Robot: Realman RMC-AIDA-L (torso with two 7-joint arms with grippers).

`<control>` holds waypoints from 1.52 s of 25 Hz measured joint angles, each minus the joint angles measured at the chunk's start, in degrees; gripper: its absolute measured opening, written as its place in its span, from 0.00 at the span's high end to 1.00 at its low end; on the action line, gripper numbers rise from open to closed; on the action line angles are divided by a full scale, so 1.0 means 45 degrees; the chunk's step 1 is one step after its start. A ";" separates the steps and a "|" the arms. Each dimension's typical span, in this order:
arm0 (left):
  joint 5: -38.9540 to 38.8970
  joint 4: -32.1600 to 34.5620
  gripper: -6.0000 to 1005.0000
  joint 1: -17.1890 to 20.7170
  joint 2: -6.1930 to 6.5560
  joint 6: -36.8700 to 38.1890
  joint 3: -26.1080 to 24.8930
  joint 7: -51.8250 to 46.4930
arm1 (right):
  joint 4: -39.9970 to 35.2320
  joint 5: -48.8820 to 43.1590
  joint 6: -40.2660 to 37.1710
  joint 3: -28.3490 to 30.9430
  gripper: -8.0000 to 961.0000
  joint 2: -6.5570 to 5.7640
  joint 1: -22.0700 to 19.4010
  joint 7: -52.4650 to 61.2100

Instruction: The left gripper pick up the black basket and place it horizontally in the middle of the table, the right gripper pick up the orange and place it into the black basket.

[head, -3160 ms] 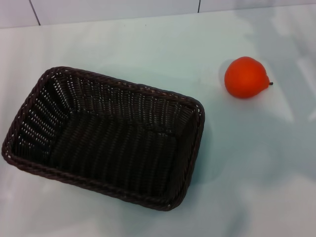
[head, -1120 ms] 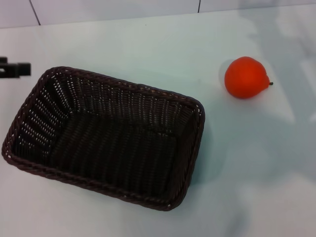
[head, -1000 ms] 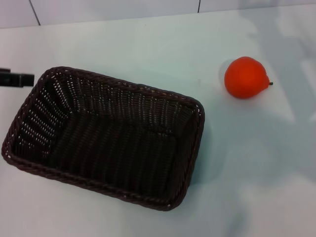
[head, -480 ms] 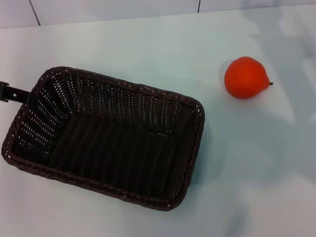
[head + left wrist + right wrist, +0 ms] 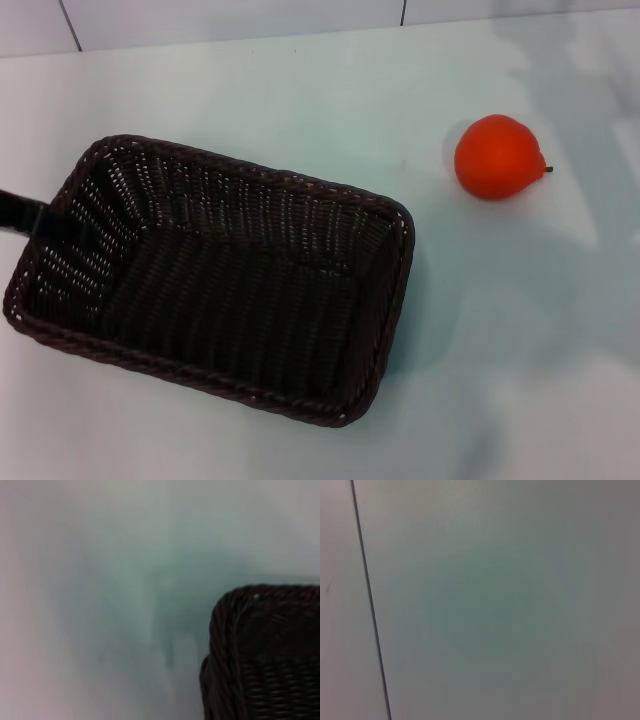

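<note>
The black basket [image 5: 240, 168] lies at an angle on the left half of the table [image 5: 300, 90], and nothing is in it. My left gripper [image 5: 38, 220] shows only as a slim black piece coming in from the left edge, at the basket's left short wall. The left wrist view shows one braided basket corner [image 5: 265, 650] close by. The orange [image 5: 498, 157] sits alone on the table at the far right, well apart from the basket. My right gripper is out of view.
A pale wall with dark seams [image 5: 403, 12] runs behind the table's far edge. The right wrist view shows only a pale surface with one dark seam line [image 5: 370, 610].
My left gripper has come in from the left edge and moved down and right to the basket's left wall. The basket and the orange have not moved.
</note>
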 joint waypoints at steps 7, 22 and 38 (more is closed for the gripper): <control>0.0385 -0.0187 0.29 -0.0015 -0.0332 -0.0502 0.0206 -0.0011 | -0.0005 -0.0001 0.0002 0.0116 0.24 -0.0001 -0.0086 0.0042; 0.0216 0.0146 0.79 0.0124 -0.0496 -0.0243 -0.0199 -0.0033 | 0.0152 0.0000 0.0155 0.0327 0.24 0.0015 -0.0203 0.0089; -0.5664 -0.2582 0.82 0.1435 0.0543 0.0681 -0.4791 0.0671 | 0.0041 -0.0002 0.0285 0.0551 0.24 -0.0053 -0.0080 0.0116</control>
